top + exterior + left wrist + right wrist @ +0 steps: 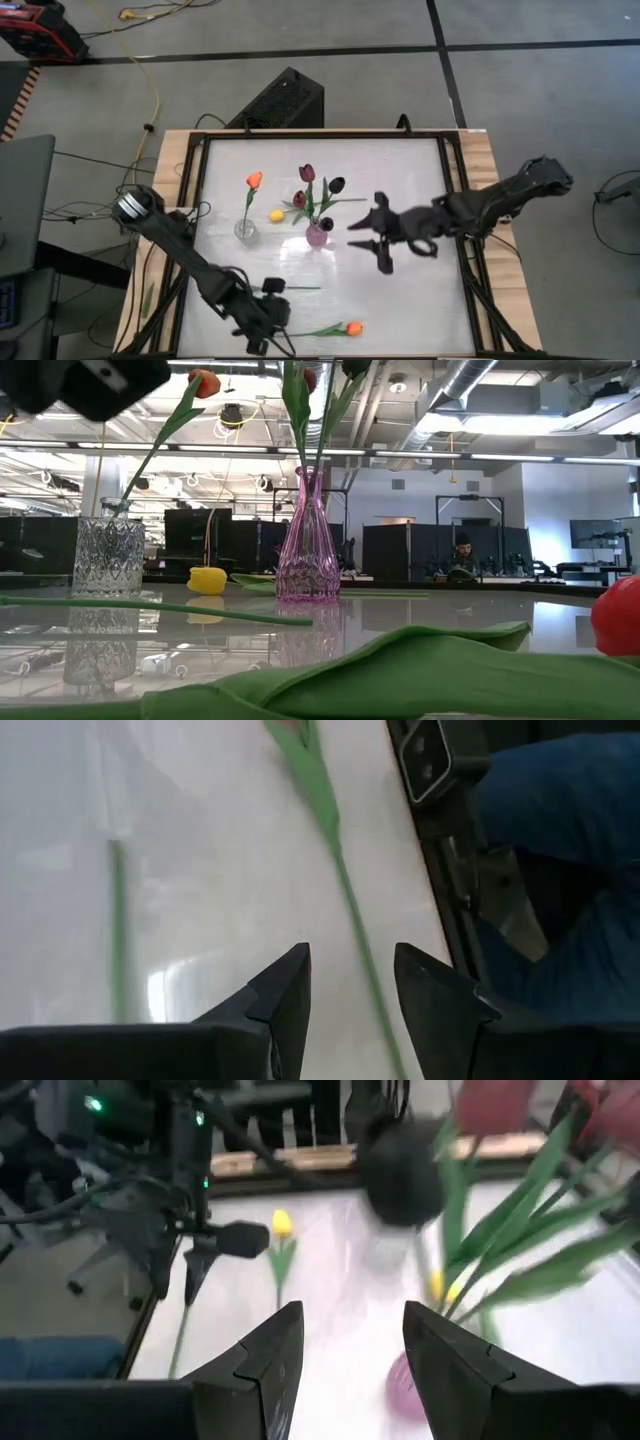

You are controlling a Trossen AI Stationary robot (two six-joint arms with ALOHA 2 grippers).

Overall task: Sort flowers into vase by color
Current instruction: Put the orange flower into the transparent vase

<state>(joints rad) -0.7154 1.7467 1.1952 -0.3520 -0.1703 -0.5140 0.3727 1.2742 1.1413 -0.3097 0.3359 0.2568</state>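
While both pincers gape (L gripper (350, 995), R gripper (352, 1350)), fluted pink glass vase (309, 540) holds maroon tulips (320, 185).

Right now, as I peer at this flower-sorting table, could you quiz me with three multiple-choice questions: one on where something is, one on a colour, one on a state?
1. Where does the yellow tulip lie?
A. in the pink vase
B. on the table between the two vases
C. in the right gripper

2. What colour is the flower head in the clear glass vase?
A. orange
B. yellow
C. maroon

3. How is the left gripper?
A. shut on a stem
B. open over a green stem
C. out of sight

Answers: 1 B, the high view shows it flat beside the pink vase. 2 A, an orange head tops its stem. 3 B, its fingers stand apart around the stem.
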